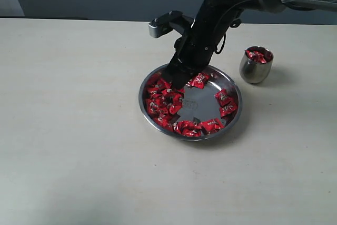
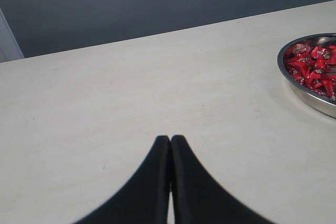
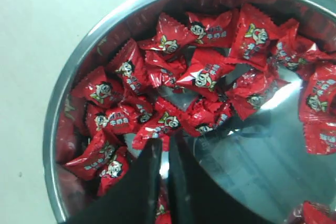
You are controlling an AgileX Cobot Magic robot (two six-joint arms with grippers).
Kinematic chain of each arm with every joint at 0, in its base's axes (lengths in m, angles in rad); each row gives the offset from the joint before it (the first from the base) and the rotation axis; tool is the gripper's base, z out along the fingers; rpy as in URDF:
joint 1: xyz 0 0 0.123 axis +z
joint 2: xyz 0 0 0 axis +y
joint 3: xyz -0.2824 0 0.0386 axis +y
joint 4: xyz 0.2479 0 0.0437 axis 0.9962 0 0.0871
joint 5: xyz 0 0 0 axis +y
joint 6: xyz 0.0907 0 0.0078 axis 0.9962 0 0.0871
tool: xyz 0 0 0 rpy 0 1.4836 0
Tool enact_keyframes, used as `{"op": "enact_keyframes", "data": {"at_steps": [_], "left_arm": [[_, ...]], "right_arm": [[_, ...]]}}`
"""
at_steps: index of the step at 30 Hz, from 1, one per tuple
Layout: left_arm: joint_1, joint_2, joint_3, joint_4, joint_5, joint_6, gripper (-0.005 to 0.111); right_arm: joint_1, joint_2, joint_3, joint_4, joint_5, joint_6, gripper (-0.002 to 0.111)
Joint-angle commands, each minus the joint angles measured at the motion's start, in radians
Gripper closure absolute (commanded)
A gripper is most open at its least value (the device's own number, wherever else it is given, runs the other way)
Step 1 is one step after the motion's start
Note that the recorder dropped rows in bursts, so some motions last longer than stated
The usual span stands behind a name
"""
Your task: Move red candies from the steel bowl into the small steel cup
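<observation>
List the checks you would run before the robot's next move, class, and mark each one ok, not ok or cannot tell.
1. Right gripper tips down among the red candies in the steel bowl: ok.
2. Candy held between its jaws: cannot tell; only a narrow slit shows between them.
3. Small steel cup upright and apart from the bowl: ok.
4. Room in the cup for more: cannot tell; candies show at its mouth.
5. Left gripper shut, over bare table, clear of the bowl: ok.
</observation>
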Motion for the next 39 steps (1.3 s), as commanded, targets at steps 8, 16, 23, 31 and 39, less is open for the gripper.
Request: {"op": "enact_keyframes", "data": {"at_steps": [8, 16, 23, 31, 39], "left_arm": [[-0.003, -0.004, -0.001, -0.001, -0.006, -0.004, 0.106], [-0.003, -0.004, -0.001, -0.001, -0.006, -0.004, 0.106], [-0.003, -0.004, -0.001, -0.001, -0.006, -0.004, 0.106], [-0.003, -0.004, -0.001, -0.001, -0.006, -0.004, 0.106], [-0.003, -0.004, -0.001, -0.001, -0.006, -0.004, 0.106]], "right_arm": [[-0.003, 0.103, -0.002, 0.087, 0.001, -0.007, 0.065], [-0.002, 0.126, -0.002, 0.091, -0.006, -0.007, 0.068], [-0.002, 0.128, -0.002, 0.091, -0.002, -0.007, 0.072], [-0.002, 0.128, -0.002, 0.083, -0.002, -0.007, 0.109], [-0.004, 0.122, -0.002, -0.027, -0.004, 0.001, 0.109]]}}
